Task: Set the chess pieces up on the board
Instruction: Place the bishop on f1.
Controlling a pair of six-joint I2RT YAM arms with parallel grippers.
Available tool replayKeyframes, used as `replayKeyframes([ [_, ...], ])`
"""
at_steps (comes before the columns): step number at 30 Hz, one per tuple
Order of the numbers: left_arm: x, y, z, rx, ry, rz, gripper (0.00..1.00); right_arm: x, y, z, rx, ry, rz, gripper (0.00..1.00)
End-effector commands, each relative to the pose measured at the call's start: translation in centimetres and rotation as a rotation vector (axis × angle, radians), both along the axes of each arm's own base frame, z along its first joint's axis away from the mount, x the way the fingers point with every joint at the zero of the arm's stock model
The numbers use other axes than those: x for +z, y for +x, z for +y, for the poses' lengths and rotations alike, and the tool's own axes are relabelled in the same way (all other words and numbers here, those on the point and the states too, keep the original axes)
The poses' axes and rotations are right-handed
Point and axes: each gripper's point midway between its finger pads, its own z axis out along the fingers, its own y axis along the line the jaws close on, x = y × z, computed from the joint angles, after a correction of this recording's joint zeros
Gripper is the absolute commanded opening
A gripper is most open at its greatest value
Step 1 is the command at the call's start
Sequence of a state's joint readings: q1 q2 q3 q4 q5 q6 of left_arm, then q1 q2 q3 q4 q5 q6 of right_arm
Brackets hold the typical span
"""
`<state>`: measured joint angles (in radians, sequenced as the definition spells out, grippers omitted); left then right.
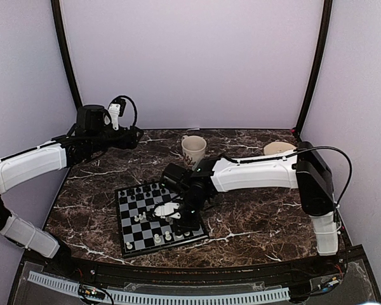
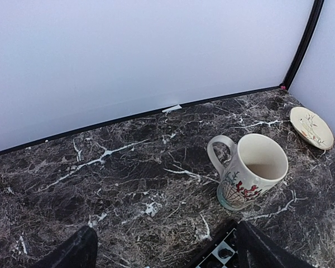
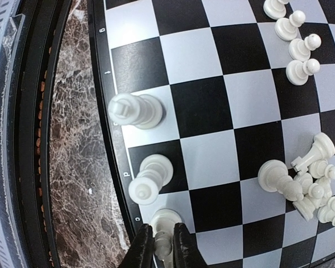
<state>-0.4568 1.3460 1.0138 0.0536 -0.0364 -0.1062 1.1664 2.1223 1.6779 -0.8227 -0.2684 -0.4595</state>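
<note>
- The left gripper hangs over the rear left of the marble tabletop. Its jaws are spread wide and hold nothing, and it is well apart from the chessboard.
- The chessboard lies at the near middle of the table. Black pieces stand along its far rows.
- In the right wrist view, a white king and a round-headed white piece stand on neighbouring squares of the near edge row.
- Next along that row, the right gripper points straight down over a third white piece, which stands on its square. The fingers sit close on either side of its head, but I cannot tell whether they pinch it or only flank it.
- Further right, a heap of toppled white pieces lies mid-board, touching one another. A line of white pawns stands beyond it.
- These figures look light, hard and smooth, with small feet, so a sideways nudge would likely tip them.
- A standing piece is best taken by the head or neck from above. A fallen one is best taken across its narrow waist, one at a time.
- A mug and a small plate sit at the rear, clear of the board.
</note>
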Motion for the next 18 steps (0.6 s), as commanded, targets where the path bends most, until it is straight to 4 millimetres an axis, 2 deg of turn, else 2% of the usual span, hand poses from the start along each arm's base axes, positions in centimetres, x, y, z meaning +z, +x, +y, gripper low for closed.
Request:
replayKeyframes([
  [1,1.0,-0.1,-0.3,-0.023,0.003,-0.017,0.88,0.1,-0.3,0.8,0.013,0.007,-0.016,0.16],
  [12,0.8,-0.1,-0.5,-0.032,0.004,-0.009,0.88,0.5,-0.3,1.0,0.009,0.016,-0.021,0.27],
  [15,0.7,0.0,-0.4,-0.031,0.013,-0.010,0.88,1.7,-0.1,1.2,0.002,0.034,-0.032,0.30],
  [18,0.5,0.0,-0.4,-0.032,0.023,-0.011,0.88,4.0,0.4,1.0,-0.003,0.072,-0.056,0.32],
])
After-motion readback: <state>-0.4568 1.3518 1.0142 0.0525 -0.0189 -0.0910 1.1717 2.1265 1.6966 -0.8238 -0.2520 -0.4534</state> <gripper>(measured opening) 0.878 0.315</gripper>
